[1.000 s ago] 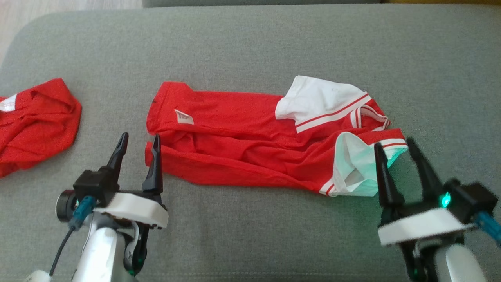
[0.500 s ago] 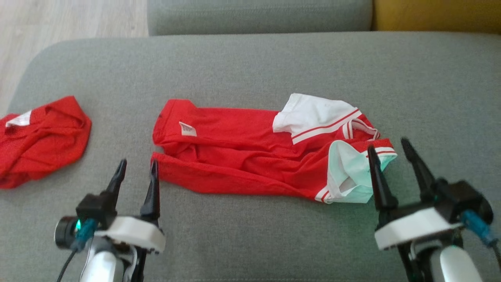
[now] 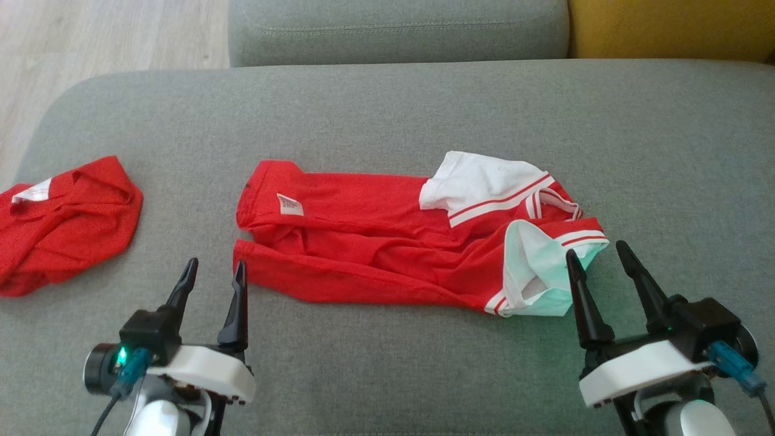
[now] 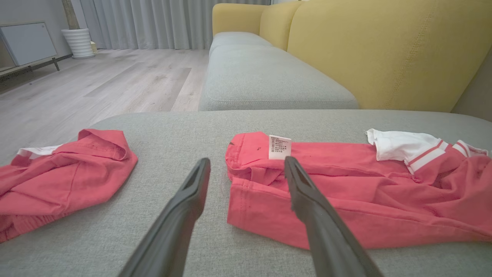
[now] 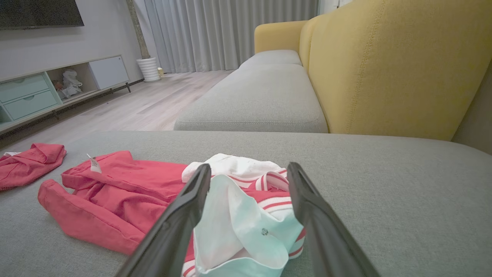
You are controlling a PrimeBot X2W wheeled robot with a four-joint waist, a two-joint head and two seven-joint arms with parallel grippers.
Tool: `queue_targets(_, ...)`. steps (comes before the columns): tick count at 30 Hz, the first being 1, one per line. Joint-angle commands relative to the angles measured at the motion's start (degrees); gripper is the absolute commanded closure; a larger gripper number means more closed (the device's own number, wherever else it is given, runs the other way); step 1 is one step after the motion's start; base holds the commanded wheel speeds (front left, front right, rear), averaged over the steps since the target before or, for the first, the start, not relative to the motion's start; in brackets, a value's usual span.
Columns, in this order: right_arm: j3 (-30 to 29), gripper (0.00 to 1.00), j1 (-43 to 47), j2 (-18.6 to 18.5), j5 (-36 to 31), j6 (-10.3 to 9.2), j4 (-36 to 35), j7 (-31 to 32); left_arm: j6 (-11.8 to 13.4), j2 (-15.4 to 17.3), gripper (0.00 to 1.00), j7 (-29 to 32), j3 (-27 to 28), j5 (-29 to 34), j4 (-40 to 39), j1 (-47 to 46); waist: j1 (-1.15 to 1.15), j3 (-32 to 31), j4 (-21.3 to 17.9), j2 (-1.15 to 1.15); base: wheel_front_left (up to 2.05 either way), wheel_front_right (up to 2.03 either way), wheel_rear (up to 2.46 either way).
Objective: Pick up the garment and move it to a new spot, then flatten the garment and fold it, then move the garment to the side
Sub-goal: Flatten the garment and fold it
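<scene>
The garment is a red one with white, red-striped ends, lying crumpled lengthwise on the grey cushion; it also appears in the left wrist view and the right wrist view. A white label sits near its left end. My left gripper stands open just short of the garment's near left corner, holding nothing. My right gripper is open at the garment's white right end, with nothing pinched between its fingers.
A second red piece of clothing lies bunched at the cushion's left edge. Behind are another grey seat cushion and a yellow sofa back. Wooden floor lies off the far left corner.
The head camera has tilted, so the whole scene sits lower and the far cushion shows. Both grippers have drawn back slightly toward the near edge, still open.
</scene>
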Motion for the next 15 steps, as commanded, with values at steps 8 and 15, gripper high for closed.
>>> queue_targets(8, 0.95, 0.00, -1.98, -0.19, 1.06, 0.43, -1.31, 0.59, 0.64, 0.93, 0.00, -0.15, 1.12, -0.39, -2.26, -1.76, 0.00, 0.56, 0.08, 0.00, 0.00, 0.00, 0.00)
queue_targets(15, 1.80, 0.00, -5.73, -0.48, -1.82, 0.43, 2.87, 3.10, 0.49, 0.91, 0.00, -0.27, 0.37, -0.59, -2.18, -3.29, 0.00, 1.98, 1.01, 0.00, 0.00, 0.00, 0.00)
